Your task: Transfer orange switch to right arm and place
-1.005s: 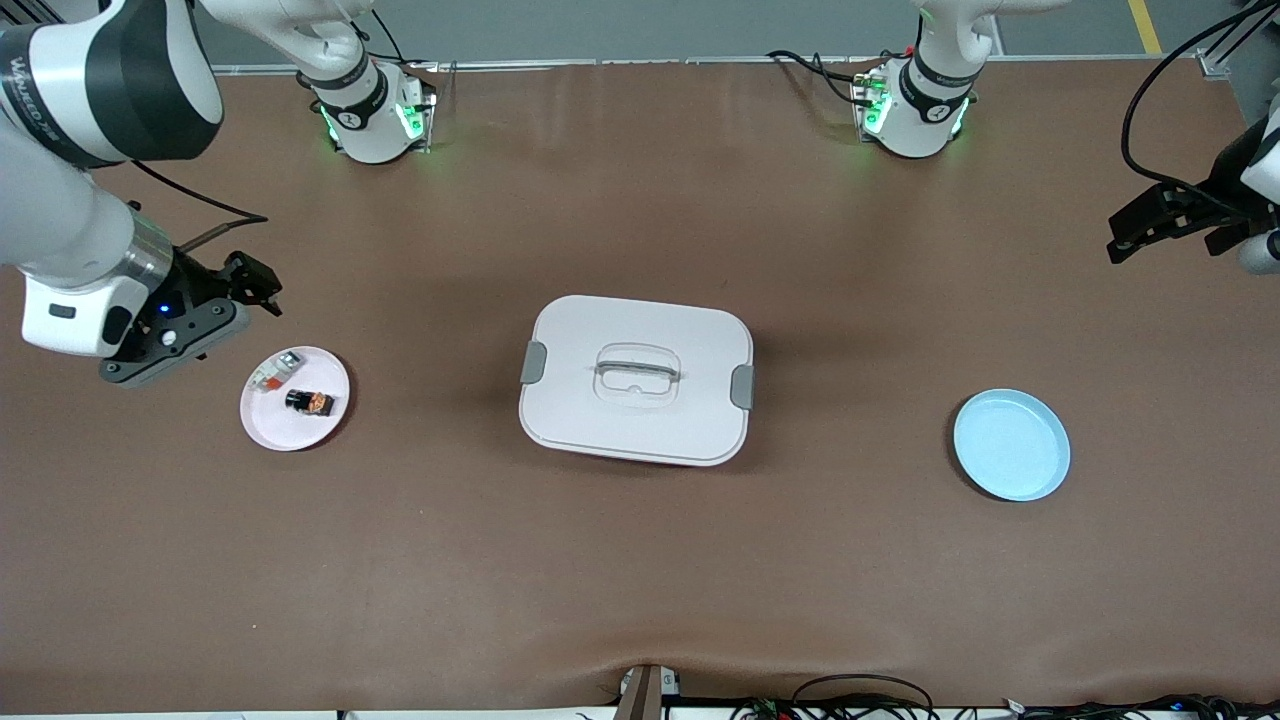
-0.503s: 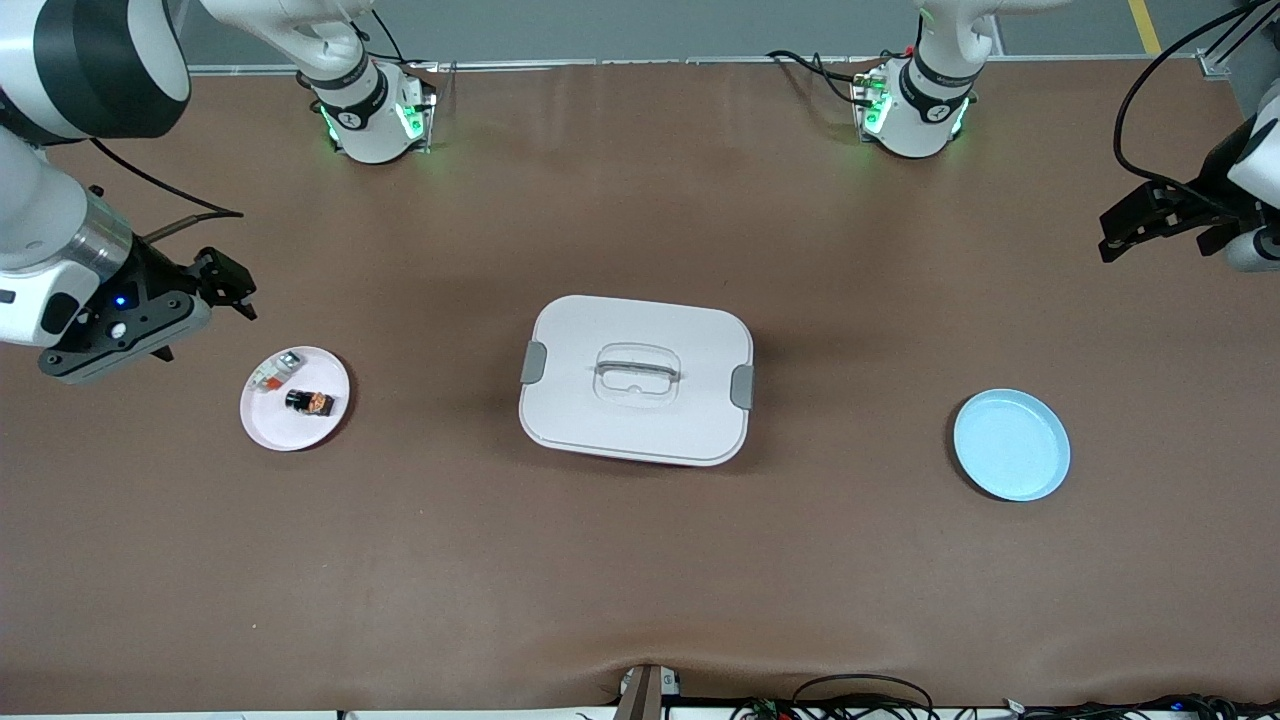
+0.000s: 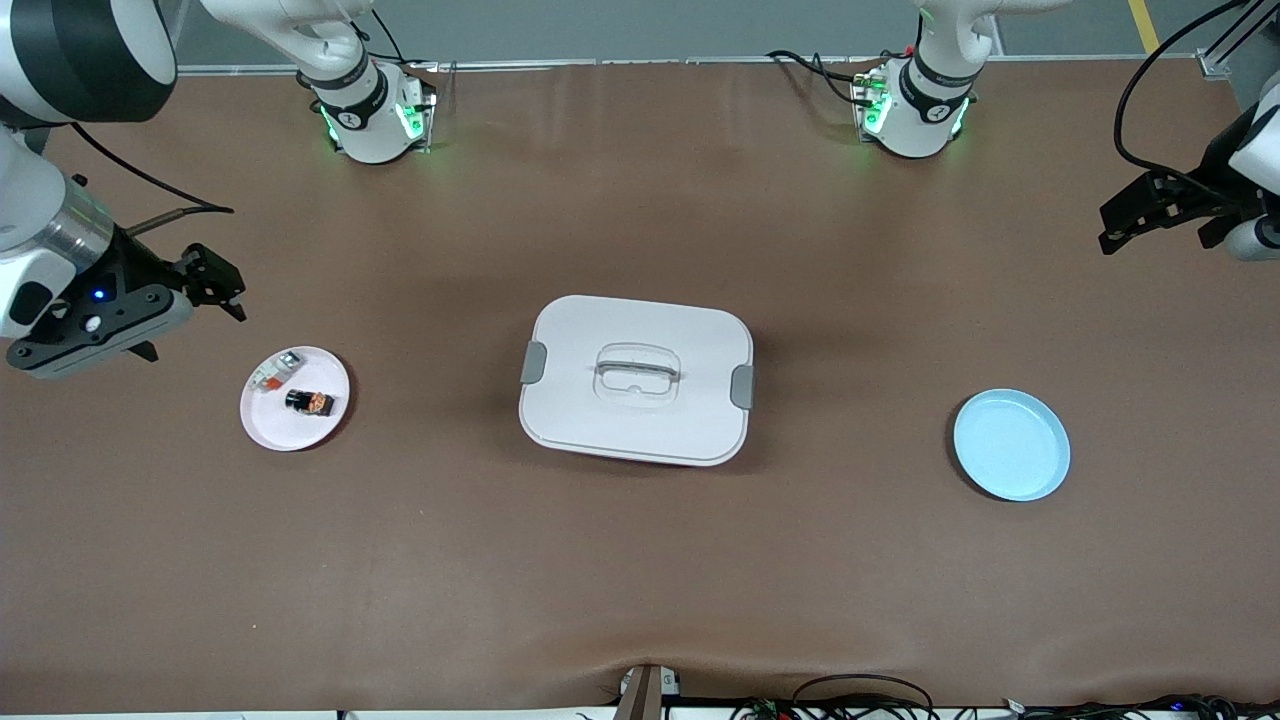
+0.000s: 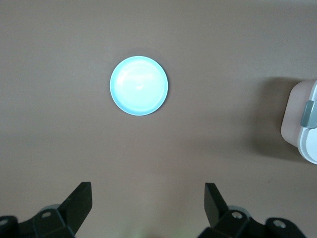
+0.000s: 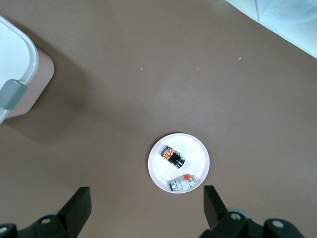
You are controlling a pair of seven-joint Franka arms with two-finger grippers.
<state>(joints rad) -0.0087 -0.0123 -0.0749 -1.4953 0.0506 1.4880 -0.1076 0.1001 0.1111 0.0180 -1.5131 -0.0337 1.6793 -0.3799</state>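
— Where is the orange switch (image 3: 309,402) sitting?

— On the pink plate (image 3: 323,427), beside a white-and-grey piece (image 3: 275,372), likely already placed there. The right tool (image 3: 222,287) is drawing back spread, high above the desk, empty.

— And the other?

— The left tool (image 3: 1140,215) is waiting spread, well apart, over the desk (image 3: 640,560) near the blue plate (image 3: 1011,445).
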